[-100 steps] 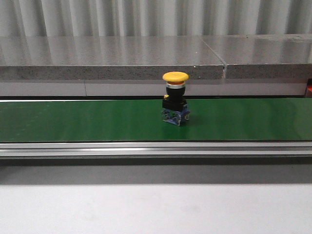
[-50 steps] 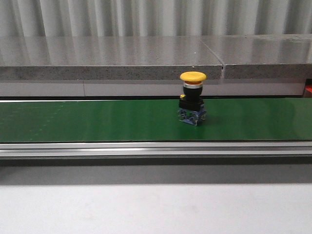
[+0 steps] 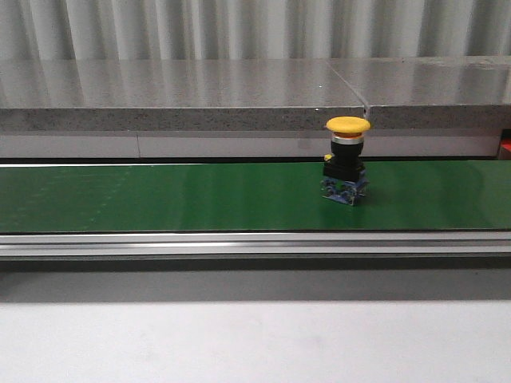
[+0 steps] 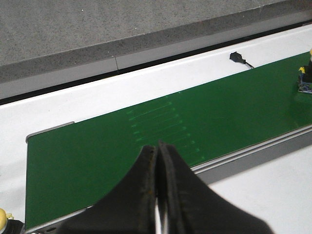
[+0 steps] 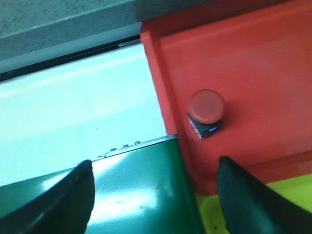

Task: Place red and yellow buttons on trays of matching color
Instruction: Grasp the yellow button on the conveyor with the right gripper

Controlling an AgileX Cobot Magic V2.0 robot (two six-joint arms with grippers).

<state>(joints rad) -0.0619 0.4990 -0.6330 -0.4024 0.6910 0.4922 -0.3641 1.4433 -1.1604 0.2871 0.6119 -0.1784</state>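
Observation:
A yellow button (image 3: 347,160) with a black body stands upright on the green belt (image 3: 160,195), right of centre; its edge shows in the left wrist view (image 4: 305,78). My left gripper (image 4: 157,148) is shut and empty above the belt (image 4: 146,126). Another yellow button (image 4: 5,222) peeks in at the belt's near end. My right gripper (image 5: 153,168) is open with nothing between its fingers, over the belt's end (image 5: 141,195). A red button (image 5: 206,111) sits on the red tray (image 5: 253,58). A corner of the yellow tray (image 5: 287,200) shows beside it.
A grey stone ledge (image 3: 184,92) runs behind the belt. A metal rail (image 3: 255,243) edges the belt's front, with white tabletop (image 3: 255,343) before it. A small black sensor with a cable (image 4: 237,57) lies on the white strip beyond the belt.
The yellow button has travelled to the right along the belt, about 75 pixels over the second. No gripper shows in the front view throughout.

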